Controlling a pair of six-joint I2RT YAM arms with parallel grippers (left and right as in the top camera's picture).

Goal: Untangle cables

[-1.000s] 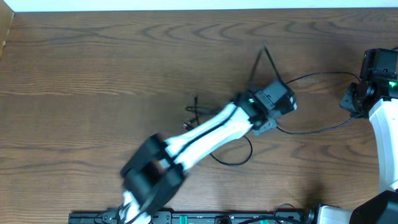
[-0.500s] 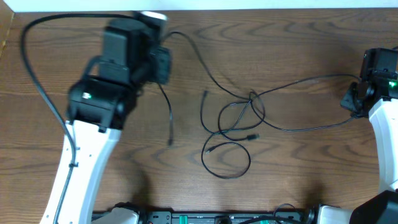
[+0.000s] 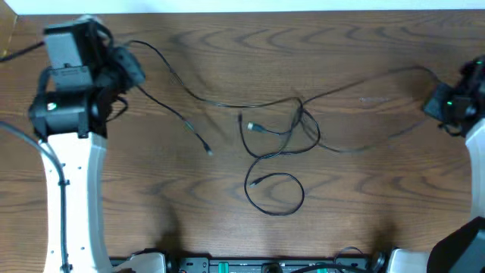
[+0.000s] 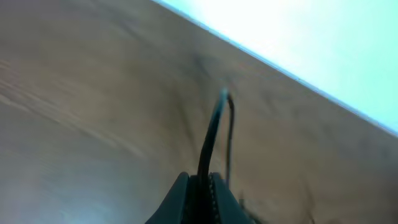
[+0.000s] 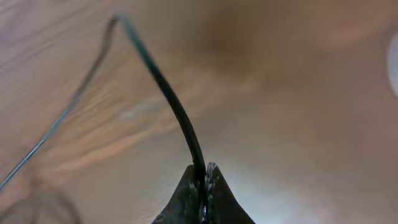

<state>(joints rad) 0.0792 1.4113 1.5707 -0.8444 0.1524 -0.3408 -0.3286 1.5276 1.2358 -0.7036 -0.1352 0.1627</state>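
Observation:
Thin black cables (image 3: pixel 282 135) lie tangled at the table's middle, with loops and a lower coil (image 3: pixel 276 194). One strand runs from the knot up left to my left gripper (image 3: pixel 130 67) at the far left. My left gripper (image 4: pixel 200 180) is shut on that black cable (image 4: pixel 214 124). Another strand (image 3: pixel 364 85) runs right to my right gripper (image 3: pixel 438 102) at the right edge. My right gripper (image 5: pixel 203 171) is shut on a black cable (image 5: pixel 168 93). A loose end with a plug (image 3: pixel 206 149) lies left of the knot.
The wooden table (image 3: pixel 151 197) has a white back edge (image 3: pixel 242 6) along the top. The arm bases and a black rail (image 3: pixel 258 265) stand at the front edge. Thick black arm cables (image 3: pixel 45 155) hang by the left arm.
My left arm has swung from the table's middle to the far left, pulling a cable strand out of the tangle. The right gripper has shifted a little toward the back edge, stretching its strand.

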